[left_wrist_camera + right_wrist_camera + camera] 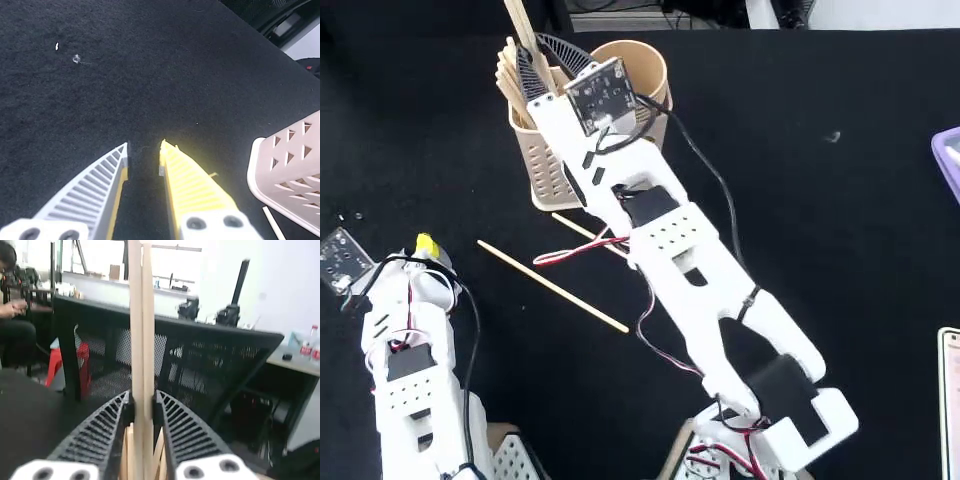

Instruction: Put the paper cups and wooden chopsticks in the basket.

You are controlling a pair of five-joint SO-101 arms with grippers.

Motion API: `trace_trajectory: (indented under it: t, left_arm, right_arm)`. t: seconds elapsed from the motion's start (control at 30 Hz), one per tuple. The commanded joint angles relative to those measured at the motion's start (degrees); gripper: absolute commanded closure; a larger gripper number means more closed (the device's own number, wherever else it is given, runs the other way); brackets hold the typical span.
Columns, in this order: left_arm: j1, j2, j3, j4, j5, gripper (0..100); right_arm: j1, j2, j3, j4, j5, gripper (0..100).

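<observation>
You've got two white plastic arms here, black at the joints.
Your right arm [680, 260] is chunky white shell with black servos [645, 205], a dotted plate [665, 235], a red-and-white wire [582, 250] and a black cable [710, 170] looping alongside, plus a dark camera board [603, 92] at the wrist. Your left arm [410, 370] matches it, board [342, 258] and all. Left gripper [144, 147]: one ribbed grey finger [95, 192], one ribbed yellow [192, 187], dark screws [30, 234] in white mounts. Right gripper [142, 397]: both ribbed fingers [97, 432] dark.
</observation>
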Motion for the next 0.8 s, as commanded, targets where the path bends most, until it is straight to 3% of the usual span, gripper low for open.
trace_trajectory:
  t: [0.0,0.17,0.27,0.53,0.77]
  left_arm:
    - [-0.22,-0.88,-0.84,-1.58,-0.09,88]
    - [-0.22,-0.88,-0.84,-1.58,-0.09,88]
    - [-0.22,-0.88,-0.84,-1.58,-0.09,88]
    - [-0.22,-0.88,-0.84,-1.58,-0.09,88]
    - [-0.22,-0.88,-0.84,-1.58,-0.09,88]
  right_arm:
    - [0.18,-0.48,-4.62,5.89,-0.53,98.5]
    - [0.00,-0.48,-8.75,14.51,-2.11,87.2]
    - [0.35,-1.01,-12.18,18.64,-6.59,86.8]
    - [-0.09,-9.27,-13.85,29.36,-6.95,86.8]
    - [-1.32,-22.29,-6.81,60.40,-6.86,86.8]
